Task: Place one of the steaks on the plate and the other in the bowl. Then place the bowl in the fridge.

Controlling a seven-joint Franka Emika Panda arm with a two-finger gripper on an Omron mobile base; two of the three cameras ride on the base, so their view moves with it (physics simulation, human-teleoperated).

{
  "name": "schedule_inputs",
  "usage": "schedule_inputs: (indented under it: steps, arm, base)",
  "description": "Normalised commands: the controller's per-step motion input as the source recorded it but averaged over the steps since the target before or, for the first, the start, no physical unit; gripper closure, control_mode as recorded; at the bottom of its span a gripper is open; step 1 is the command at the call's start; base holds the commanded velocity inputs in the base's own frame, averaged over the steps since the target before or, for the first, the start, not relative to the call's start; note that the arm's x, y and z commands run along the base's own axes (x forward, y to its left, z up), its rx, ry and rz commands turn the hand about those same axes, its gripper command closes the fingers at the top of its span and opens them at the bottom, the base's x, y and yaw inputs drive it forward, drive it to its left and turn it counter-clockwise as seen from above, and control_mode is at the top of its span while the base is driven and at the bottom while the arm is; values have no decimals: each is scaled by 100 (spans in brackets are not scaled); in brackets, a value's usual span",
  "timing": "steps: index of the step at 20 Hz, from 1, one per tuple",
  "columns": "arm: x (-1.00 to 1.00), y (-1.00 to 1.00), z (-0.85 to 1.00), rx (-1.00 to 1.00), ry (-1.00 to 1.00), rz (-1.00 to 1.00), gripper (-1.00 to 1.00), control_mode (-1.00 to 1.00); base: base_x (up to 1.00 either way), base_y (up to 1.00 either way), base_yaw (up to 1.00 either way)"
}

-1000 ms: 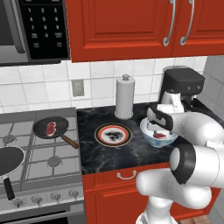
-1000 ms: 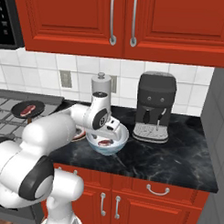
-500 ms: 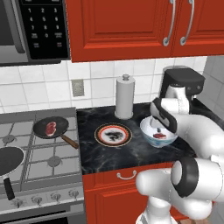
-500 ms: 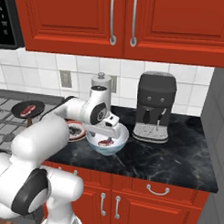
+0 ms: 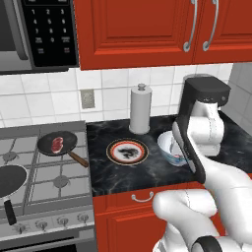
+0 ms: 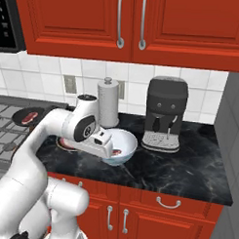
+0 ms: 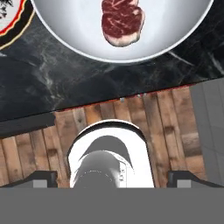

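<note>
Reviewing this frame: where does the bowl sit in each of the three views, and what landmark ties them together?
Left base view: bowl right of the plate, partly behind the arm.
Right base view: bowl centre, left of the coffee machine.
Hand view: bowl at top, holding a steak.
Shared landmark: the plate.

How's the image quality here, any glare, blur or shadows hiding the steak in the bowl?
Hand view: sharp and evenly lit, the steak reads clearly against the bowl, no glare on it. Right base view: the bowl has a soft sheen and the arm covers part of it. Left base view: no blur, but the arm hides most of the bowl.
</note>
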Motion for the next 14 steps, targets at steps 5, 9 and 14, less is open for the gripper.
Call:
schedule_inputs:
  steps: [5,9,14]
  arm:
    - [-56,68,18,0,1,0,-100,-100]
    - [-46,23,9,-3,0,5,-100,-100]
    - [-6,0,0,-2,0,7,-100,-100]
  base:
    - [0,0,0]
    - [0,0,0]
    - [0,0,0]
